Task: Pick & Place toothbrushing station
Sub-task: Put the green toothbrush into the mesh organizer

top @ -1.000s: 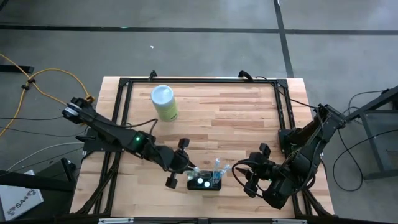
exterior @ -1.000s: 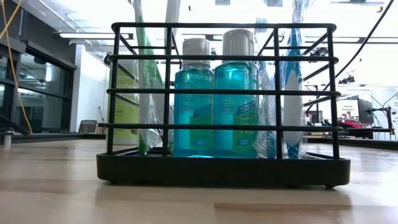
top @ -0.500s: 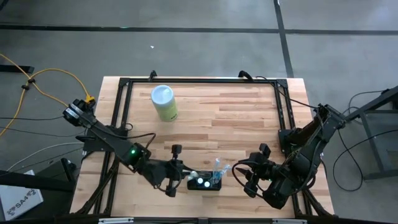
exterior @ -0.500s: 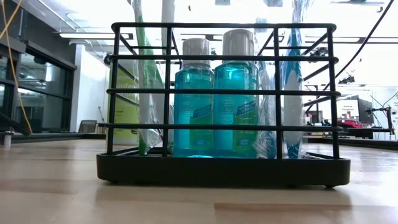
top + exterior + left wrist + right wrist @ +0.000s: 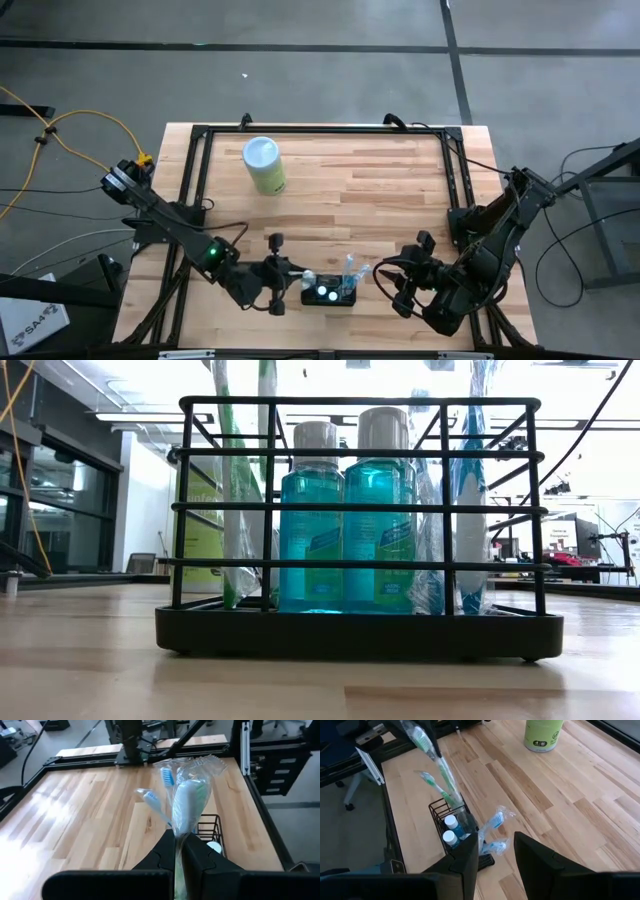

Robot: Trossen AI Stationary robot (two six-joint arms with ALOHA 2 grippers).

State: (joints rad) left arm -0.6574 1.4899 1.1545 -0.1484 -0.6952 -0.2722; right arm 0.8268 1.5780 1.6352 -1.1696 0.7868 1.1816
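Note:
The toothbrushing station [image 5: 330,293] is a black wire rack near the table's near edge. It holds two blue bottles [image 5: 345,530] and several wrapped toothbrushes. It also shows in the right wrist view [image 5: 457,827]. My left gripper [image 5: 287,279] is at the rack's left end, shut on a plastic-wrapped green toothbrush [image 5: 440,770]. My right gripper [image 5: 397,290] is open and empty just right of the rack; its fingers [image 5: 470,857] stand short of it. My left gripper pinches the wrapped toothbrush between its two fingers at the wrapper's upper part [image 5: 178,837]. The fingers come about level from the table's left side. The toothbrush leans toward the left, its lower end [image 5: 456,802] down in the rack's left end.
A pale green cylinder with a whitish top [image 5: 264,163] stands at the far left of the table. A black frame [image 5: 320,128] runs round the tabletop. Bare wood lies between the cylinder and the rack.
My left arm has swung toward the table's near edge and its gripper has turned, staying shut on the toothbrush by the rack's left end. The toothbrush's upper part has turned a little in the low view. The rack and my right gripper have kept still.

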